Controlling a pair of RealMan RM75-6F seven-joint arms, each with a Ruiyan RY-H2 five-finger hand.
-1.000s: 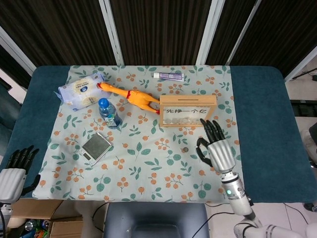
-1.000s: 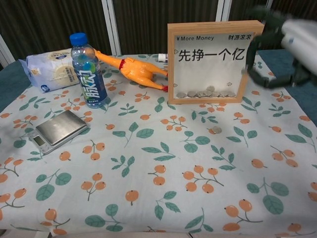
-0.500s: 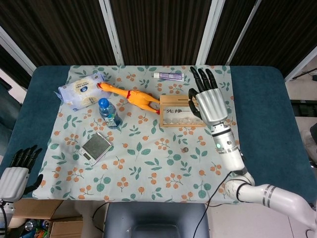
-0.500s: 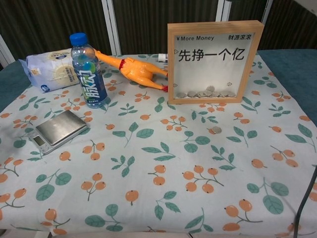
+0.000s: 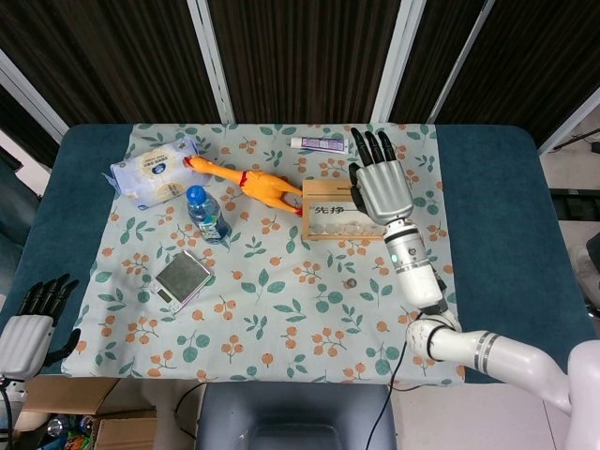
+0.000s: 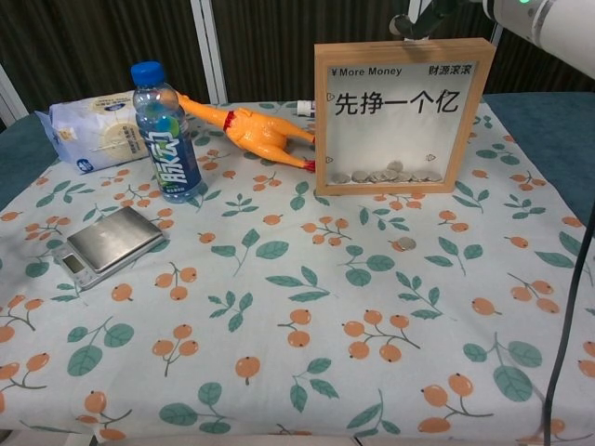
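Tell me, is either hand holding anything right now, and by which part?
A coin is held between the right thumb and index finger. The right hand hovers over the coin frame with the other fingers spread, and the left hand lies open at the table edge.

1. Wooden coin frame, glass-fronted, printed "More Money" with Chinese characters; upright on the floral cloth, coins piled at its bottom.
2. Loose coin flat on the cloth, just before it.

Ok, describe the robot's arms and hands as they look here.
Both hands have a silver-grey metal back and black fingers: the right hand, the left hand. The right forearm is a white cylinder with a small green light, then a white elbow section with dark bands. A black cable hangs beside it.
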